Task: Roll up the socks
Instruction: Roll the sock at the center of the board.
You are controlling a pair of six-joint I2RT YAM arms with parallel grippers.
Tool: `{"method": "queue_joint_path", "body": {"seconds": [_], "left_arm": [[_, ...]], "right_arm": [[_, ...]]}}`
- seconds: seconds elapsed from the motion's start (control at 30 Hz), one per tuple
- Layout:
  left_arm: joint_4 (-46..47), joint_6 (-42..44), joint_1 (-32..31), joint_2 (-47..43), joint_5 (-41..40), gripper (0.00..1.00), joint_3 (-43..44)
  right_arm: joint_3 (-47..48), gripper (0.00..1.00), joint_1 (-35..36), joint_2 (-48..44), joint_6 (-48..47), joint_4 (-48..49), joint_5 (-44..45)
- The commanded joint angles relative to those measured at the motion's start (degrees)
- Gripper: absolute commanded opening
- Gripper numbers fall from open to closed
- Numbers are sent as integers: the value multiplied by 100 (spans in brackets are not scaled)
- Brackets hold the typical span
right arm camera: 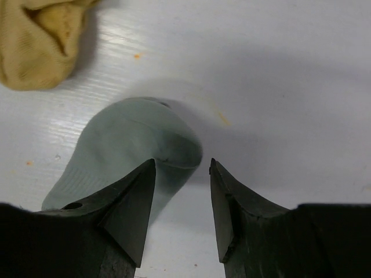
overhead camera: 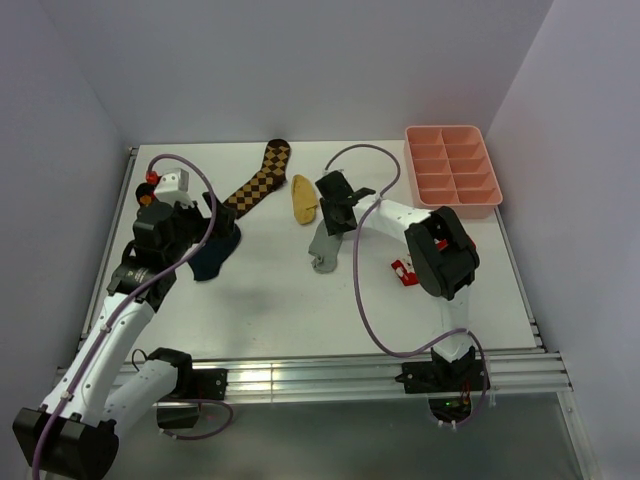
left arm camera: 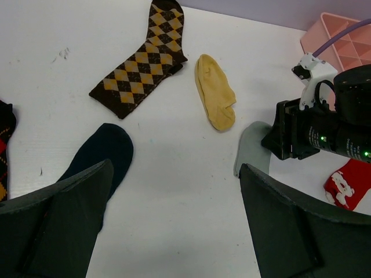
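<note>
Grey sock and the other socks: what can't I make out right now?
Grey sock: near end hidden under a finger of the right hand, right wrist view.
Navy sock: lower end behind a finger of the left hand, left wrist view; partly under the left arm, top view.
Red sock: cut off by the right edge, left wrist view.

top external: navy sock [overhead camera: 212, 262] half under left arm [overhead camera: 160, 235] | grey sock [overhead camera: 321, 248] far end under right gripper [overhead camera: 332, 225] | red sock [overhead camera: 403, 270] partly behind right arm [overhead camera: 440, 250], markings too small to tell | left wrist: dark argyle sock [left arm camera: 4, 145] cut by left edge; pink tray [left arm camera: 333, 37] cut by top-right corner | right wrist: yellow sock [right arm camera: 35, 40] cut by top-left corner; grey sock's near end behind fingers [right arm camera: 130, 202]
</note>
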Motion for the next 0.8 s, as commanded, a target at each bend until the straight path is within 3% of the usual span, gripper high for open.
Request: {"method": "queue_joint_path", "body": {"seconds": [0.0, 0.13, 0.37, 0.53, 0.77], "left_arm": [[97, 66, -42, 14, 98, 97, 81], [106, 31, -59, 40, 159, 97, 89], [-78, -83, -68, 128, 186, 97, 195], [-166, -109, -68, 199, 177, 96, 239], [-166, -110, -68, 243, 239, 96, 221]], "right_arm": [[4, 50, -32, -74, 1017, -367, 659], [-340, 53, 117, -792, 1115, -306, 518], [-1445, 55, 645, -1997, -35, 651, -361], [-1834, 51, 803, -2192, -800, 643, -1116], [-1896, 50, 1093, -1947, -1083, 854, -1127]]}}
